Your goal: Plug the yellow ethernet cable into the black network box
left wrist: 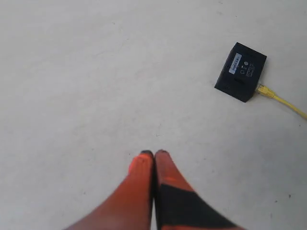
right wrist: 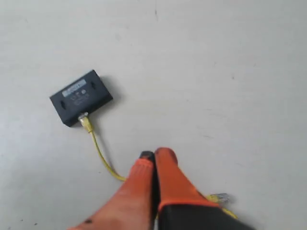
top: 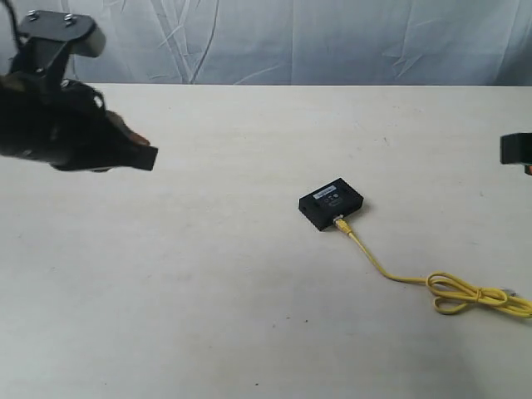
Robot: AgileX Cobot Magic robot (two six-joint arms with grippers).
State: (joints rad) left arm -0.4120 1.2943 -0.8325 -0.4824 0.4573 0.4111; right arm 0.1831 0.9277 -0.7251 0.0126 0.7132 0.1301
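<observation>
The black network box (top: 331,202) lies flat on the pale tabletop (top: 208,299), label up, and every place here is told from it. One plug of the yellow ethernet cable (top: 378,268) sits in a port on the box's near side. From there the cord runs away toward the near right and gathers into a tied loop (top: 462,294) close to the right border of the exterior view. The cable's free plug (right wrist: 220,196) lies just past that loop.

The left pincer (left wrist: 154,154) hangs well apart from the box, far to its left, with its orange fingers pressed together and nothing between them. The right pincer (right wrist: 153,155) is likewise pressed together. It is on the cable side of the box, and the cord passes beneath it in the wrist view. Only a dark corner of it shows at the right border of the exterior view.

Bare tabletop surrounds the box on its left, far and near sides. The tabletop's far edge runs well behind the box, against a grey-blue cloth backdrop (top: 332,41).
</observation>
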